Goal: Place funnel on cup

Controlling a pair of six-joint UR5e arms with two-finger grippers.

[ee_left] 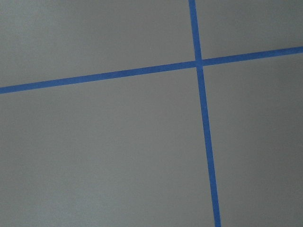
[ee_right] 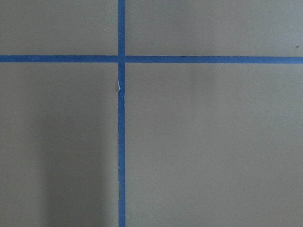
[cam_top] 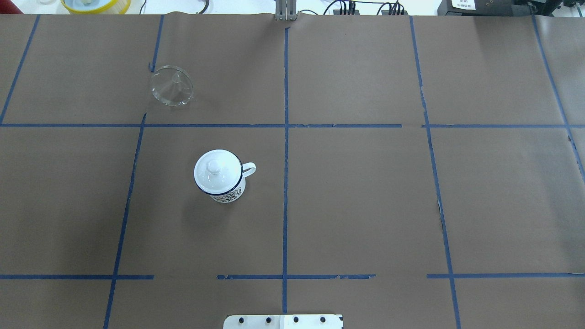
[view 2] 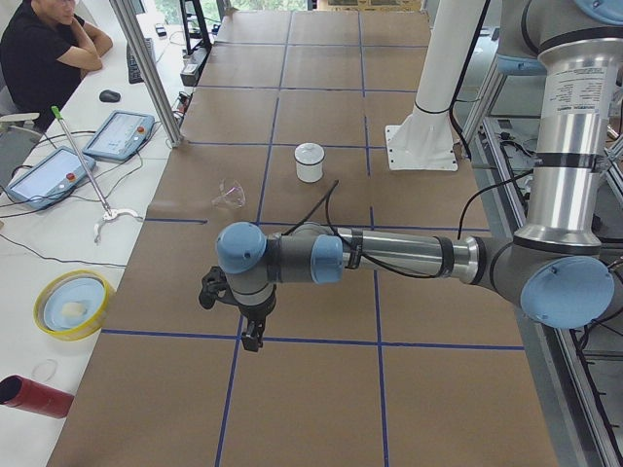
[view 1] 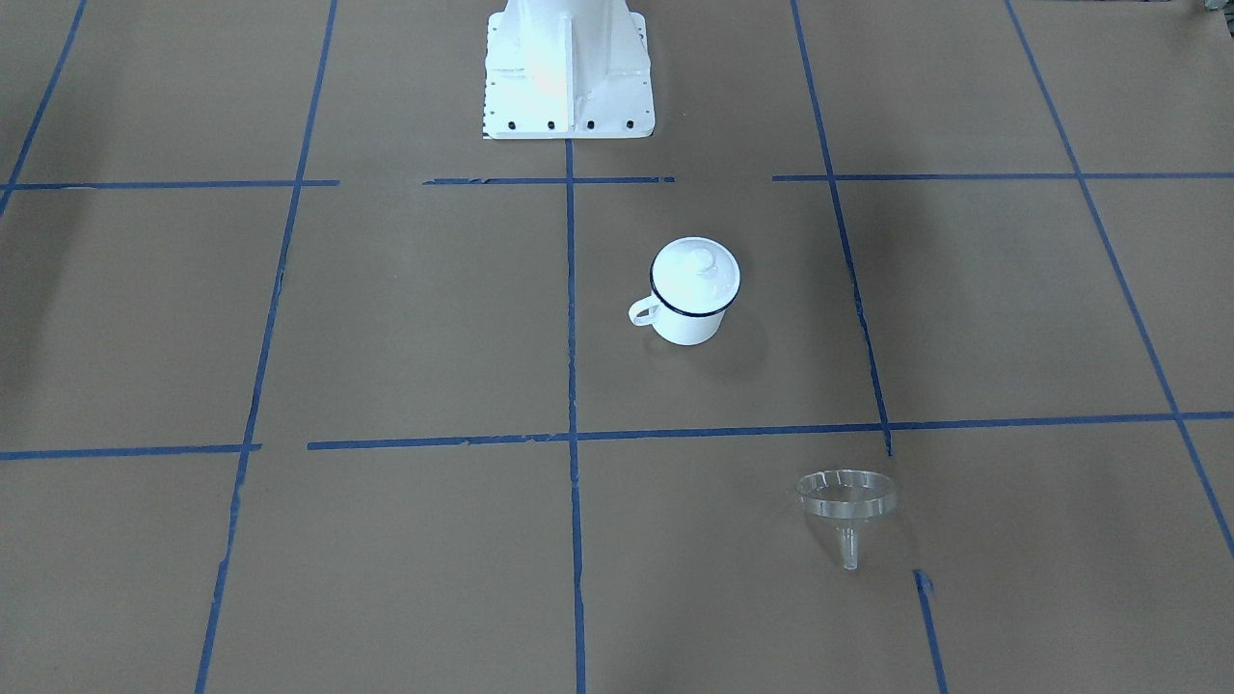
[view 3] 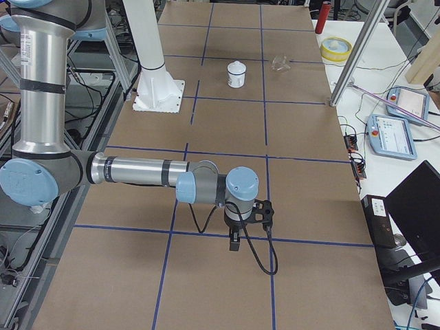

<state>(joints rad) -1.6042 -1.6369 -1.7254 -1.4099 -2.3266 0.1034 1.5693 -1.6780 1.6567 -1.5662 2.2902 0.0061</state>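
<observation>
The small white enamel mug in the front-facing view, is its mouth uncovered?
No, a round white knobbed lid sits on the white enamel mug with the dark blue rim, closing its mouth.

**Brown-papered table, gridded with blue tape**

The table [cam_top: 365, 205] is covered in brown paper and divided by blue tape [cam_top: 285, 183]. Three things are carried directly on it: the white robot base [view 1: 569, 72], the cup [view 1: 687, 323] set upright, and the funnel [view 1: 846, 503] laid on its side, its stem turned away from the base. Cup and funnel are found well beyond the left gripper [view 2: 251, 341], toward the table's middle, and farther still from the right gripper [view 3: 234, 244]. Beneath each gripper, bare paper and a tape crossing are seen.
</observation>
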